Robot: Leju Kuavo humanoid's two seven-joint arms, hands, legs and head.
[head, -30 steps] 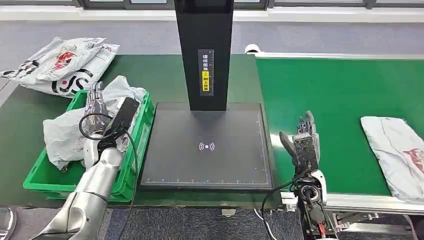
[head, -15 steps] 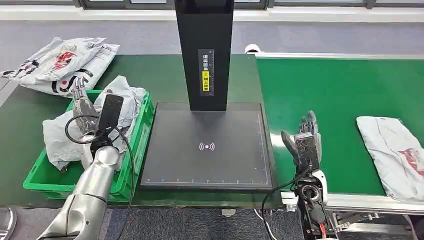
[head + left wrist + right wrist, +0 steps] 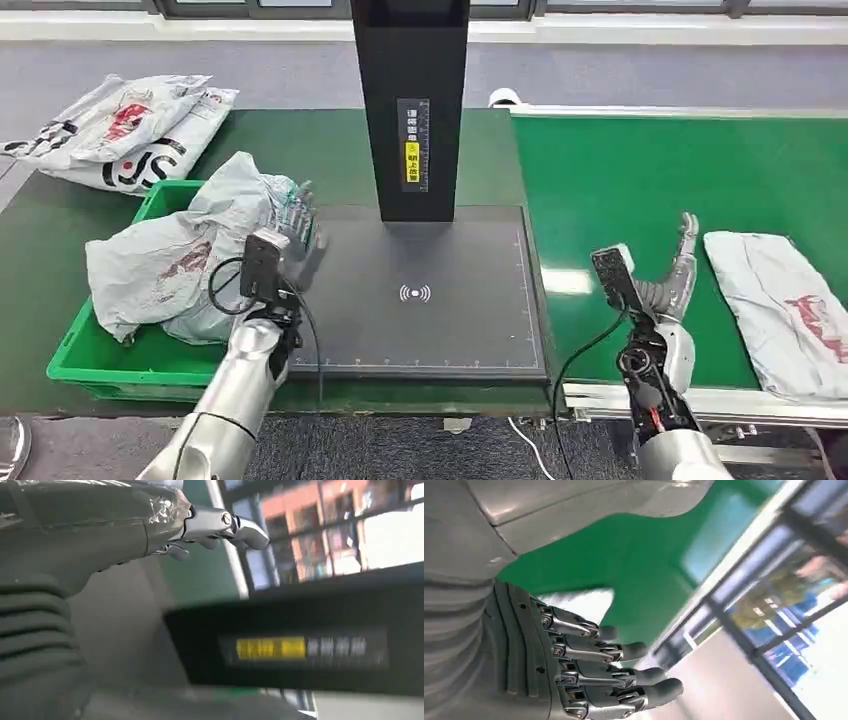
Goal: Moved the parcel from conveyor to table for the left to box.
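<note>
A grey parcel [image 3: 785,310] with a red print lies flat on the green conveyor [image 3: 650,170] at the right. My right hand [image 3: 672,272] hovers just left of it, fingers spread and leaning toward it, holding nothing; the right wrist view shows the fingers [image 3: 599,665] straight over the belt [image 3: 644,555]. My left hand [image 3: 291,216] is blurred, raised with fingers apart over the seam between the green box [image 3: 100,362] and the black scanner plate [image 3: 420,250], and it is empty. Crumpled grey parcels [image 3: 175,262] fill the box.
A black scanner column [image 3: 410,100] with a yellow label rises behind the plate and also appears in the left wrist view [image 3: 300,650]. More bagged parcels [image 3: 120,125] lie piled at the table's back left. The conveyor's metal rail [image 3: 700,402] runs along the front right.
My left hand swung right from over the box to the plate's left edge. My right hand tipped and shifted right toward the parcel, which has ridden a little leftward on the belt.
</note>
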